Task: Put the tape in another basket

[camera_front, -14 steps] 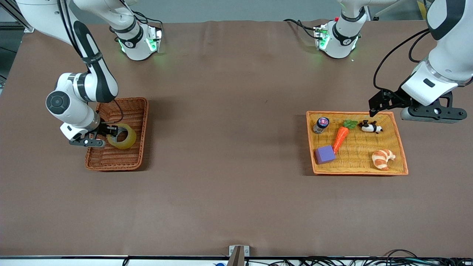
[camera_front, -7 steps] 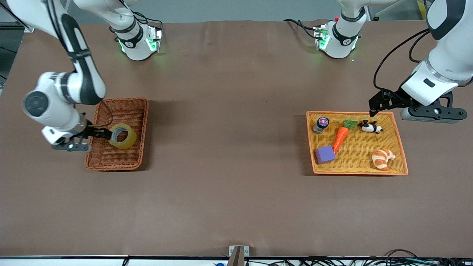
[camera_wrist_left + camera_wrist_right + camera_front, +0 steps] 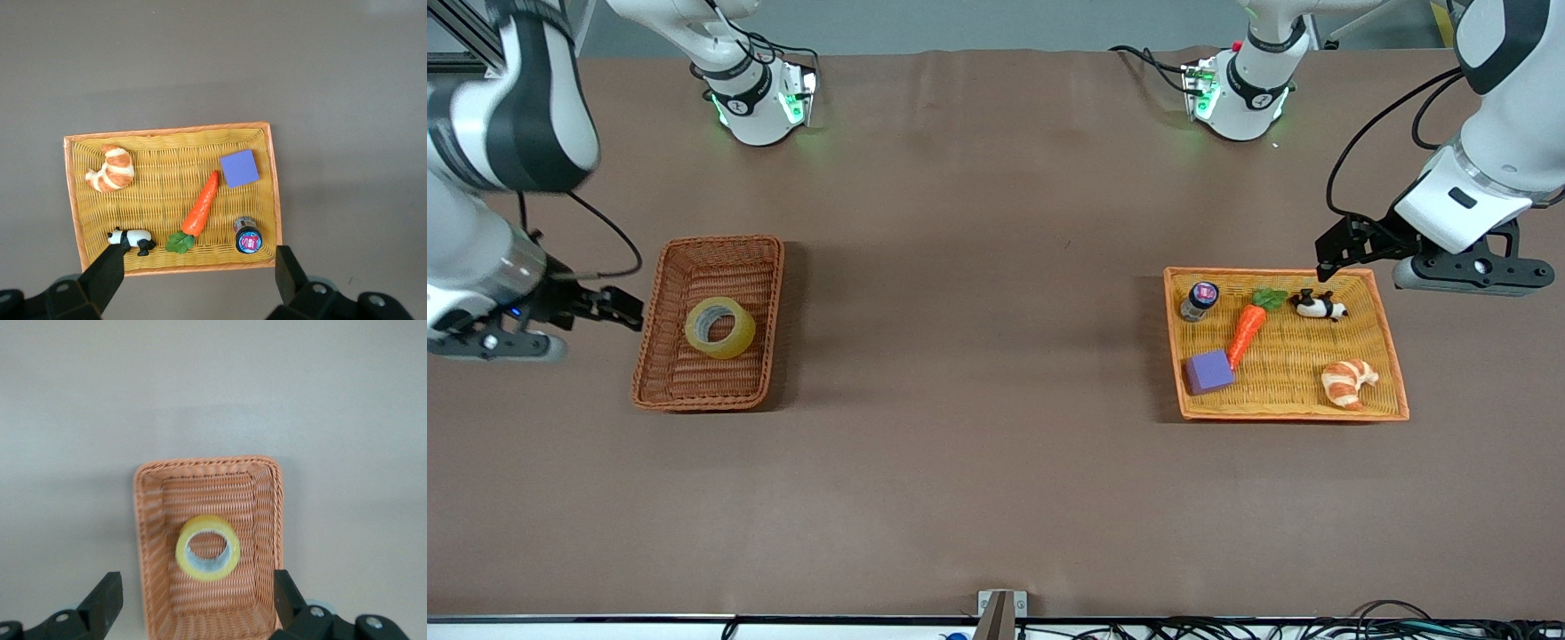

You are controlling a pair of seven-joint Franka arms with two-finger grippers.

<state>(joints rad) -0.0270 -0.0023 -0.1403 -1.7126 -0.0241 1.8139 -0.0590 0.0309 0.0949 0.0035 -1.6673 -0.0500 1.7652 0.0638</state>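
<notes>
Lying flat mid-left of the frame, the tape (image 3: 719, 327) sits in the basket (image 3: 758, 258). Right end effector (image 3: 618, 308), fingers spread and empty, hangs beside it over the counter (image 3: 978, 356); left end effector (image 3: 1338, 253), also open, waits over the tray (image 3: 1392, 351).

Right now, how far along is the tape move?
Looks essentially done: the tape lies flat inside the basket, free of any grip. The right claw is open and empty beside the basket. The left claw waits open above the orange tray's edge. Nothing remains in hand; only parking the arms seems left.
</notes>
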